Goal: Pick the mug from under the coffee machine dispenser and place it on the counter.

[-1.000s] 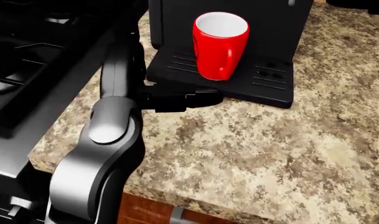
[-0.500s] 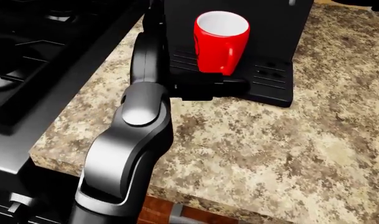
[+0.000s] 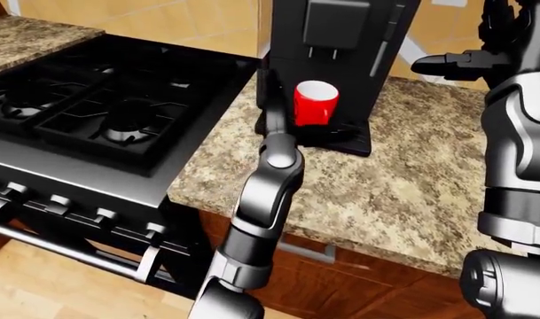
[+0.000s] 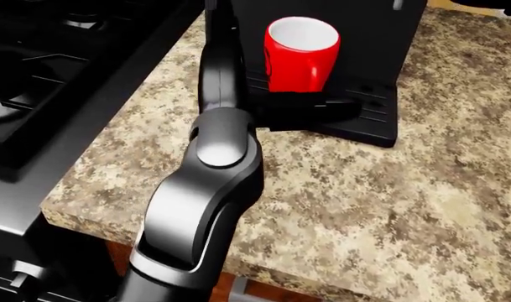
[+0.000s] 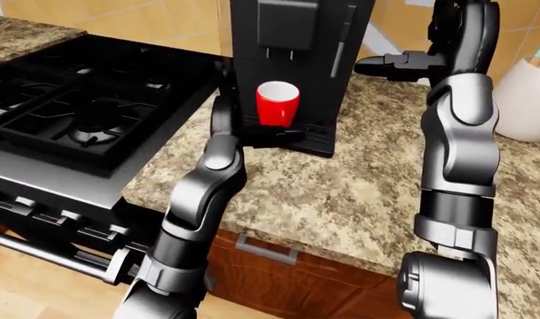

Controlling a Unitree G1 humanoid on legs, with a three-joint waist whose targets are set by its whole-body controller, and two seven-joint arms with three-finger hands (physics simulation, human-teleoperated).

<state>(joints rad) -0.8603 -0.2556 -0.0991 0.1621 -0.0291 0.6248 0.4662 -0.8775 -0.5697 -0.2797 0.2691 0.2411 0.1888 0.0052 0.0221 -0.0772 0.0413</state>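
Standing upright on the black ribbed drip tray (image 4: 369, 116) of the tall black coffee machine (image 5: 296, 60), the glossy red mug with white inside (image 4: 301, 53) sits under the dispenser, at twelve o'clock in the head view. The left hand (image 4: 318, 112) lies low on the tray at the mug's six o'clock, its dark fingers stretched toward twelve o'clock, spread and not wrapped round the mug. The right hand (image 5: 395, 65) hangs raised at the machine's three o'clock, fingers extended, holding nothing. A black gas stove (image 3: 92, 106) adjoins the speckled granite counter (image 4: 389, 201) at nine o'clock.
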